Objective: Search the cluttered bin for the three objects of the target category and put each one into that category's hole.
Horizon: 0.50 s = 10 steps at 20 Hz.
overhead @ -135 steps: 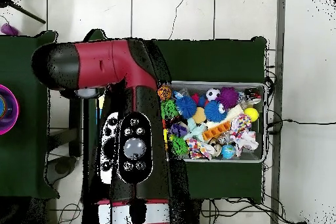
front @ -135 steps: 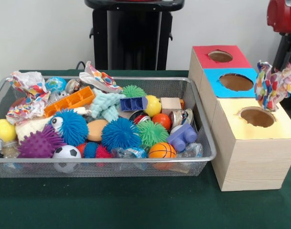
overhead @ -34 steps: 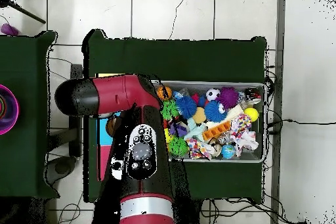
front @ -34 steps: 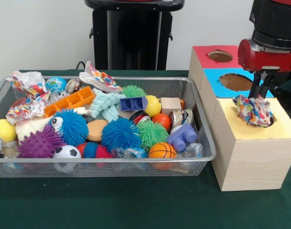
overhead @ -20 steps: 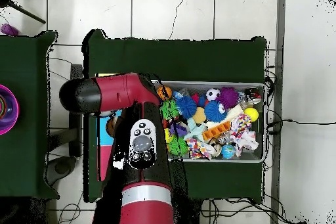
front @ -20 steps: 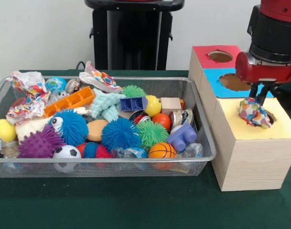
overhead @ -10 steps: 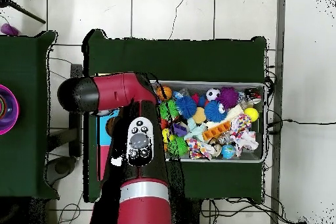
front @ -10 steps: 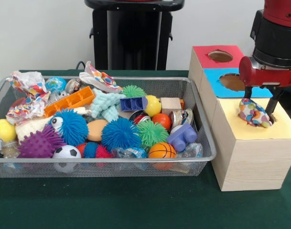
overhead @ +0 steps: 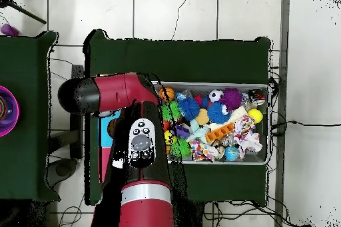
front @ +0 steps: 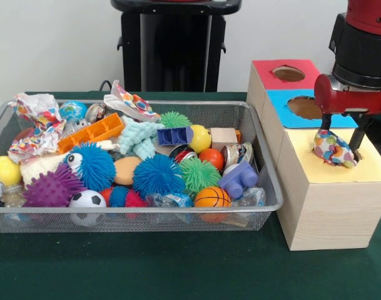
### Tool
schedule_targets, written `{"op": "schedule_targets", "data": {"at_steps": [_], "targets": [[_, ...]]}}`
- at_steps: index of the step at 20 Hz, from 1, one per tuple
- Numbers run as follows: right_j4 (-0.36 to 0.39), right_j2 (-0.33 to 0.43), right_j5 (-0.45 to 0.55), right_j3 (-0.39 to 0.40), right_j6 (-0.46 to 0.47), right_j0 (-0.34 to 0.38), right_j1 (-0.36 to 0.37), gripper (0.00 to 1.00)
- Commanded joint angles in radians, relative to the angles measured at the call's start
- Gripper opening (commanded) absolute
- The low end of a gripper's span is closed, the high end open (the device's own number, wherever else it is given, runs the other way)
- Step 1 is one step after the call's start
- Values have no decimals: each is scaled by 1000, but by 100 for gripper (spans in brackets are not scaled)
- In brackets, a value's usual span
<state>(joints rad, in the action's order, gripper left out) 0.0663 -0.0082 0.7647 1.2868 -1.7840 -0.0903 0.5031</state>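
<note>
Paper wad sits in the yellow hole of the box, right of the bin, half sunk. Gripper straddles it, fingers spread and holding nothing, likely so the wad can drop through.

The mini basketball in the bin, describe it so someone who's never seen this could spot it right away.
Look in the wire mesh bin, at its front edge toward the wooden box. The mini basketball sits there below a lilac building block; it is smooth orange with black seam lines.
</note>
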Motion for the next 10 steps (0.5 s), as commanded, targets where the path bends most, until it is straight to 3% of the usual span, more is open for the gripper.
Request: {"op": "schedule_targets", "data": {"at_steps": [1, 3, 10], "targets": [[21, 61, 55, -6, -28, 21, -33, 100], [17, 57, 90, 14, -22, 20, 4, 100], [4, 28, 350, 44, 7, 1, 177, 100]]}}
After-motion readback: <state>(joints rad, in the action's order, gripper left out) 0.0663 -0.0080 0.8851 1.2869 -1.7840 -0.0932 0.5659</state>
